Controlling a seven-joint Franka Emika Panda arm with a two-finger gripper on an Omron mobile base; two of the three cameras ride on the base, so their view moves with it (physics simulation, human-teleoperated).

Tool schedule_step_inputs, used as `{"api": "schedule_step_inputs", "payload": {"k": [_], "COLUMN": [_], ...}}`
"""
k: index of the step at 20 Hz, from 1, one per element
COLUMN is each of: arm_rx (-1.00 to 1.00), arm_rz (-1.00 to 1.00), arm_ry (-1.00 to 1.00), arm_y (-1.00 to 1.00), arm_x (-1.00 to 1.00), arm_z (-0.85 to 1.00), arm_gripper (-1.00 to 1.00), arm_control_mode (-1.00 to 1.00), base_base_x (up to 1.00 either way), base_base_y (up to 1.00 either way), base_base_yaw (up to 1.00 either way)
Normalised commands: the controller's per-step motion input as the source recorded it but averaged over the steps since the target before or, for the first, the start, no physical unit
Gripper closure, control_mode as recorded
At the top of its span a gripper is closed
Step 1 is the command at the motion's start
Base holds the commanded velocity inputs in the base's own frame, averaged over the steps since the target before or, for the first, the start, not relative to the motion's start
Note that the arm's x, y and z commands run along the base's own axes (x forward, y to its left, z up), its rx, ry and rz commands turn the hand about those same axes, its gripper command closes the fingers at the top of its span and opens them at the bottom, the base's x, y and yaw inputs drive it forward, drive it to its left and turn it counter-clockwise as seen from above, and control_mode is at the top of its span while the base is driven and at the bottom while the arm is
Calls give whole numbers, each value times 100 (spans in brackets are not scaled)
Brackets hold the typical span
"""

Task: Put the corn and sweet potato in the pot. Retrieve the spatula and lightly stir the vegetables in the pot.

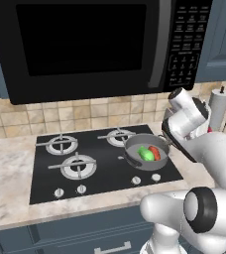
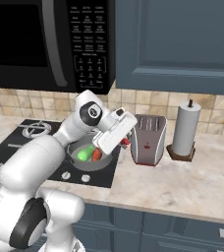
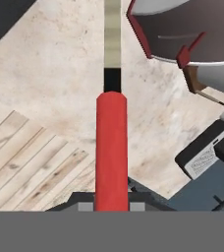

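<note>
Overhead, black microwave — beige marbled counter below.

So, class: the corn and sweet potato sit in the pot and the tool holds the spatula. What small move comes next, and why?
Probably swing the tool, shut on the spatula, left over the pot. The corn and sweet potato already lie inside, unstirred, and the spatula hangs over the counter by the toaster.

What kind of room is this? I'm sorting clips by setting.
A rendered home kitchen, most likely: a black gas stovetop set in a beige stone counter, a black microwave mounted above it, and a silver toaster with red trim beside a white paper towel roll.
</note>
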Motion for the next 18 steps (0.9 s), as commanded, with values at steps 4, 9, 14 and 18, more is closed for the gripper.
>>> {"api": "schedule_step_inputs", "payload": {"k": [4, 9, 14, 18], "arm_rx": [-21, -12, -2, 0], "arm_rz": [0, 0, 5, 8], "arm_ry": [-3, 0, -3, -15], "arm_y": [3, 0, 0, 0], "arm_x": [15, 23, -2, -4], "arm_z": [0, 0, 3, 22], "arm_gripper": [100, 100, 100, 100], "arm_control_mode": [-100, -100, -100, -100], "base_base_x": [0, 0, 0, 0], "base_base_y": [0, 0, 0, 0], "base_base_yaw": [0, 0, 0, 0]}}
